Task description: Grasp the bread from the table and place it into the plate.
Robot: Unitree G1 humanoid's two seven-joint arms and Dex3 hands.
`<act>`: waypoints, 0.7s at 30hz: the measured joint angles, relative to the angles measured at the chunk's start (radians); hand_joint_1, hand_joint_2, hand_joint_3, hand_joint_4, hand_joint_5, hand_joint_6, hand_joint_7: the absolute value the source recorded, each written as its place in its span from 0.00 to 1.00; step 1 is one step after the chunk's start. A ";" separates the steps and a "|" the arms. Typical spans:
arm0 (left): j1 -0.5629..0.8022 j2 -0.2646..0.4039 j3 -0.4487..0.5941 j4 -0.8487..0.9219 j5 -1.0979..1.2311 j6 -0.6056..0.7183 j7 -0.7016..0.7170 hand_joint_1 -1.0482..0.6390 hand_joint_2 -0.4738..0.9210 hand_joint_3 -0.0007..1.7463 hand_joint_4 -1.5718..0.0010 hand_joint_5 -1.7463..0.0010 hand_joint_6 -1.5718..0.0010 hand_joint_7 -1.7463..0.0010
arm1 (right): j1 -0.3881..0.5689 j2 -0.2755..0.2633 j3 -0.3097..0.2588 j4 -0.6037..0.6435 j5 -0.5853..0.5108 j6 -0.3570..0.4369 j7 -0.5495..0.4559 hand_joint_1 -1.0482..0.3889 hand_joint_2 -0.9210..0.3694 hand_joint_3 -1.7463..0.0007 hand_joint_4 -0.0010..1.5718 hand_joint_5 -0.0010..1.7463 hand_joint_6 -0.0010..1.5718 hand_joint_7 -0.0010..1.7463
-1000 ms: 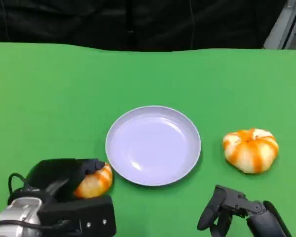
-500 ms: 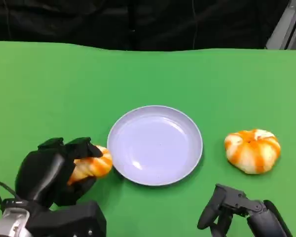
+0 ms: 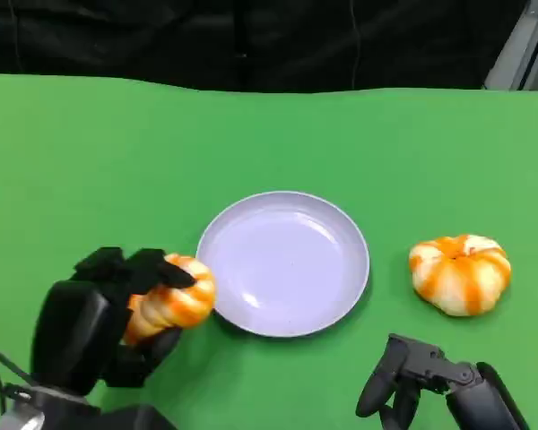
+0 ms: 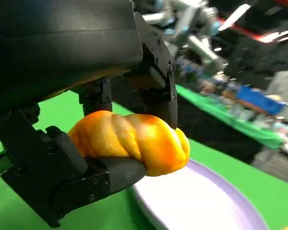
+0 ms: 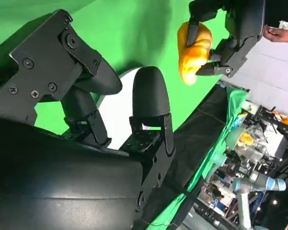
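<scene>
Green table (image 3: 278, 134) with a black backdrop across the top of the head view; cluttered benches behind in the wrist views. Lavender plate (image 3: 283, 263) sits at frame centre, nothing on it. Left hand (image 3: 103, 318), lower left of the head view, grips a bread roll (image 3: 172, 299), orange-glazed and twisted, raised off the cloth with its right end just over the plate's left rim. In the left wrist view the fingers (image 4: 156, 81) wrap over the top of the roll and a lower digit cradles it underneath, plate edge just below. Second bread roll (image 3: 459, 272), round with orange stripes, lies on the table at right, well apart from the plate. Right hand (image 3: 430, 385) hovers above the table at the lower right of the head view, near that second roll but not touching; fingers curled loosely downward, spread apart, holding nothing. The right wrist view shows the left hand with its roll at the upper right of that frame.
</scene>
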 measured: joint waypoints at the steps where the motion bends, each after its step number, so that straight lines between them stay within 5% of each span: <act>1: -0.010 -0.003 -0.004 0.006 0.010 -0.013 0.017 0.53 0.49 0.91 0.41 0.01 0.46 0.17 | 0.002 0.000 0.000 0.000 0.000 0.000 -0.001 0.72 0.47 0.19 0.52 1.00 0.47 0.80; 14: -0.156 -0.054 -0.043 0.035 0.051 -0.054 0.054 0.55 0.41 0.99 0.41 0.00 0.46 0.17 | 0.030 -0.004 -0.004 0.001 0.005 -0.017 -0.003 0.69 0.43 0.23 0.51 1.00 0.46 0.80; 21: -0.217 -0.139 -0.087 0.045 0.048 0.037 -0.030 0.56 0.46 0.85 0.41 0.00 0.48 0.10 | 0.034 -0.006 0.001 0.001 -0.001 -0.026 -0.009 0.70 0.45 0.20 0.52 1.00 0.47 0.80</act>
